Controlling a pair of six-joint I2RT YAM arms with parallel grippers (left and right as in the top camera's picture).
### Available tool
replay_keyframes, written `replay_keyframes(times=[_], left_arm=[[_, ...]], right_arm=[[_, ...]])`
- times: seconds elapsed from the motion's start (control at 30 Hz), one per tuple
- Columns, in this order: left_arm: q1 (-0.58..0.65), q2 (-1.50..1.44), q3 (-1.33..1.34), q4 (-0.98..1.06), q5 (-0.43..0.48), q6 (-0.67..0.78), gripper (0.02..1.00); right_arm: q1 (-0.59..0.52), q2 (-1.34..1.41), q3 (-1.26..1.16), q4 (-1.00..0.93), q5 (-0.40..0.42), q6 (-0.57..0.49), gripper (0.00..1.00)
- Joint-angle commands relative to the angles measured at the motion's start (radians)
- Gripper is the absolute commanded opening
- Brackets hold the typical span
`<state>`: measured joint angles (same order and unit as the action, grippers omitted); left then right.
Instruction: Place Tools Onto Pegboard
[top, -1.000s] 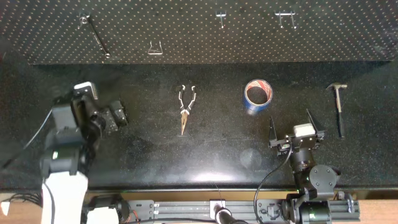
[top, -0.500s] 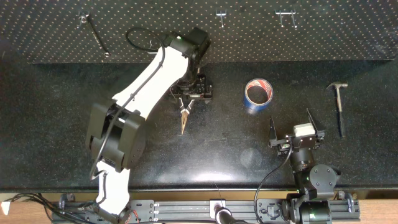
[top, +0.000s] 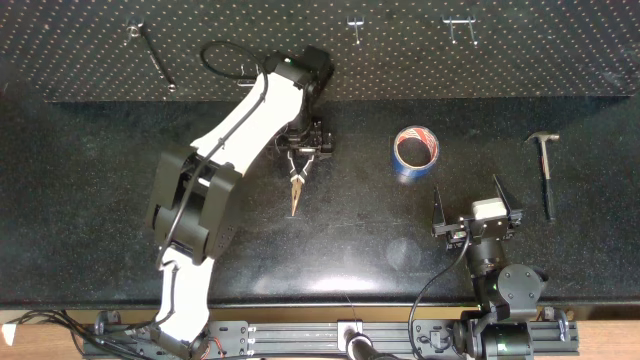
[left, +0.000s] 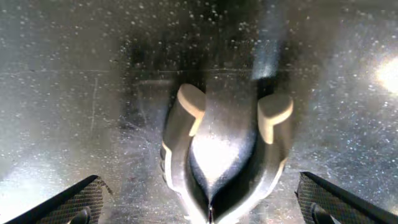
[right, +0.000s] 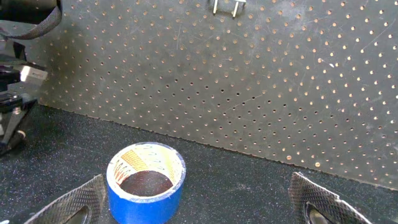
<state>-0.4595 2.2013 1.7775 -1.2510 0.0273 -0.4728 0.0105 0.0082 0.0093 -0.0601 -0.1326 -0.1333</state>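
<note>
The left jaws are spread wide and grip nothing. The pale handles of the pliers (left: 181, 140) lie on the counter (left: 74, 93) just ahead of the gap between them. The right jaws, well apart from the left, are also released. The blue tape roll (right: 146, 180) stands just ahead of them, with the pegboard (right: 261, 87) beyond. A hammer (top: 545, 170) lies off to their right.

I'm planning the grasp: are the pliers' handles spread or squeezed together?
Spread. In the left wrist view the pliers' two cream-tipped handles stand apart, with table showing between them.
</note>
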Motion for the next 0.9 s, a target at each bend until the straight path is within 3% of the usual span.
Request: replay_keyframes(times=[0.03,0.2,0.53,0.57,0.6,0.63,0.77,0.83,0.9], left_arm=[[-0.013,0.022,0.009,0.002,0.018,-0.009,0.993],[-0.011,0.047,-0.001,0.045,0.063,-0.014,0.993],[-0.012,0.050,-0.056,0.064,0.063,-0.052,1.000],[-0.012,0.050,-0.056,0.063,0.063,-0.051,0.956],[-0.012,0.050,-0.056,0.063,0.063,-0.051,0.801],[-0.012,0.050,-0.056,0.063,0.063,-0.051,0.730],[-0.012,0.050,-0.056,0.064,0.063,-0.051,0.728],[-0.012,0.050,-0.056,0.063,0.059,-0.050,0.472],[-0.012,0.050,-0.066,0.064,0.055,-0.050,0.327]], right_arm=[[0.005,-0.007,-0.005,-0.002,-0.006,-0.003,0.965],[0.005,-0.007,-0.005,-0.002,-0.006,-0.003,0.965],[0.005,-0.007,-0.005,-0.002,-0.007,-0.003,0.965],[0.005,-0.007,-0.005,-0.002,-0.006,-0.003,0.967],[0.005,-0.007,-0.005,-0.002,-0.006,-0.003,0.965],[0.005,-0.007,-0.005,-0.002,-0.007,-0.003,0.965],[0.005,-0.007,-0.005,-0.002,-0.006,-0.003,0.965],[0.005,-0.007,-0.005,-0.002,-0.007,-0.003,0.965],[0.005,-0.007,-0.005,-0.002,-0.006,-0.003,0.965]])
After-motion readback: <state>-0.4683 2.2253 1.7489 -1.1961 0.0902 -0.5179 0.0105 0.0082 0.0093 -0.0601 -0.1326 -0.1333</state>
